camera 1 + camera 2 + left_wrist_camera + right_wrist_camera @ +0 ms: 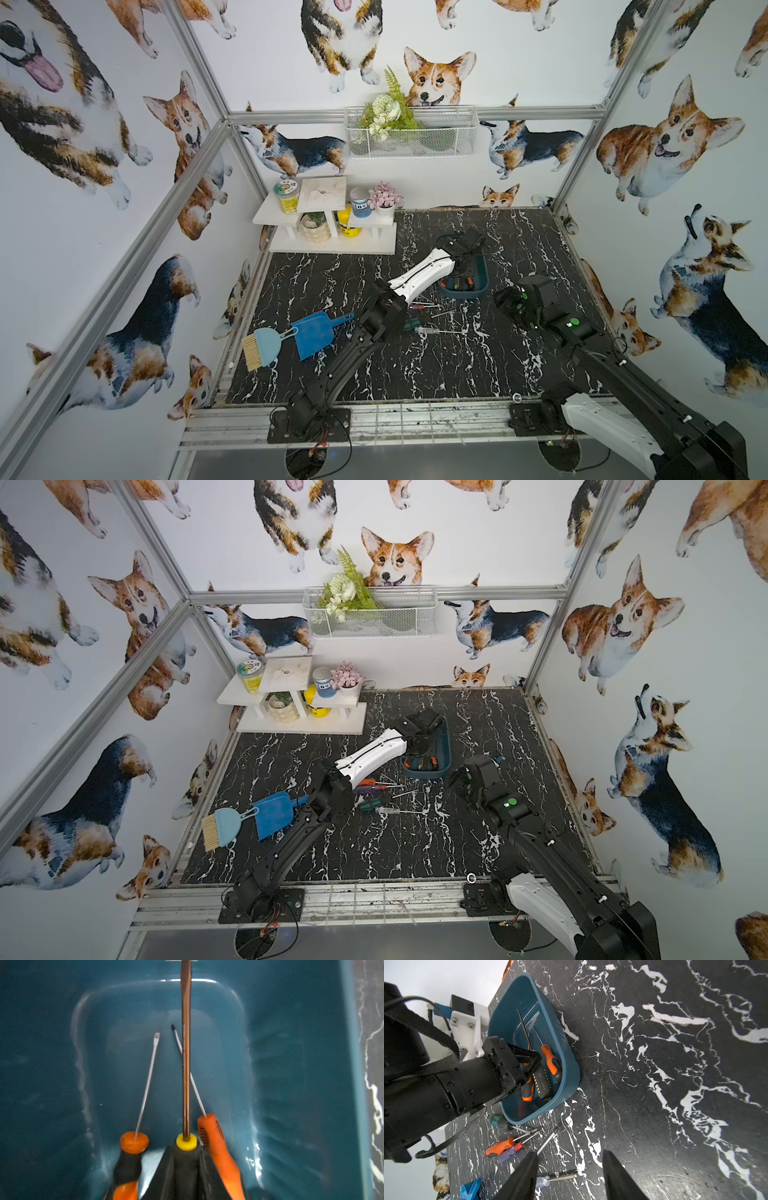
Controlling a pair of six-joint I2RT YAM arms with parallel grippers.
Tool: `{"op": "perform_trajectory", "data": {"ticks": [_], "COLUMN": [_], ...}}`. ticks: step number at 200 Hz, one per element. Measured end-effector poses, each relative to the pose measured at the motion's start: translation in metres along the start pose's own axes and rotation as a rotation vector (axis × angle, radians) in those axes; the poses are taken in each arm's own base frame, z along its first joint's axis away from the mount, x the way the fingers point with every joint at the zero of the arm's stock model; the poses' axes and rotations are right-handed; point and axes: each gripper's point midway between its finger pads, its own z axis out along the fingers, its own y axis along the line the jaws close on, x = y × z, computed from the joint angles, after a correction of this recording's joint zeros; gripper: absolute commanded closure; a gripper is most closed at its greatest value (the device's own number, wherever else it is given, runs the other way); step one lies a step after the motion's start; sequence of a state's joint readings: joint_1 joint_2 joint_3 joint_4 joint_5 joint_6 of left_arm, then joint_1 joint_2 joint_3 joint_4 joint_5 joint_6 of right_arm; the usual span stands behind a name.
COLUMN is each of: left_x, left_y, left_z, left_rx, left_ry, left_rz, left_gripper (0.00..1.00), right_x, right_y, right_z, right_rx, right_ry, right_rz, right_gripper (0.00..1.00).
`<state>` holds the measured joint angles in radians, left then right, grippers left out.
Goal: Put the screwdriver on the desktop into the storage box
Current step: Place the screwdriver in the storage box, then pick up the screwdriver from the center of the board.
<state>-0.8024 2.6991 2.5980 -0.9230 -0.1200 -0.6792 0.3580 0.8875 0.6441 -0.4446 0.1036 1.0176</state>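
Observation:
The teal storage box (478, 292) (428, 774) (568, 1053) sits on the black marble desktop (415, 374). My left gripper (186, 1157) (534, 1059) reaches down into it, shut on a black-handled screwdriver (186, 1064) (543, 1082) with a yellow collar and a brown shaft. Two orange screwdrivers (134, 1142) (216, 1142) lie in the box beside it. Several more lie on the desktop in front of the box, among them a clear-handled one (432, 330) (543, 1181) and a green-handled one (372, 803) (496, 1120). My right gripper (570, 1153) (509, 303) hovers open above the desktop, right of that pile.
A blue dustpan (313, 332) and a brush (259, 343) lie at the front left. At the back left corner a white tiered shelf (328, 245) carries jars and plants. A white wire basket (411, 141) hangs on the back wall.

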Motion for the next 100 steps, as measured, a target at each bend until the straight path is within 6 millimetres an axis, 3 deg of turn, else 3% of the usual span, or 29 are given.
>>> {"op": "perform_trajectory", "data": {"ticks": [40, 84, 100], "left_x": [-0.014, -0.056, -0.062], "left_y": [-0.006, -0.013, -0.012], "left_z": [-0.021, -0.096, -0.123], "left_rx": [0.010, 0.039, 0.039], "left_ry": [-0.044, -0.194, -0.233], "left_rz": [-0.002, 0.023, 0.058], "left_gripper": [0.56, 0.53, 0.53], "right_x": [-0.001, 0.000, 0.002], "right_y": [0.001, -0.001, -0.002], "right_z": [0.002, 0.005, 0.007], "right_rx": [0.009, 0.023, 0.029], "right_ry": [0.002, 0.011, 0.020], "right_rz": [-0.006, -0.010, -0.017], "right_gripper": [0.43, 0.43, 0.43]}}
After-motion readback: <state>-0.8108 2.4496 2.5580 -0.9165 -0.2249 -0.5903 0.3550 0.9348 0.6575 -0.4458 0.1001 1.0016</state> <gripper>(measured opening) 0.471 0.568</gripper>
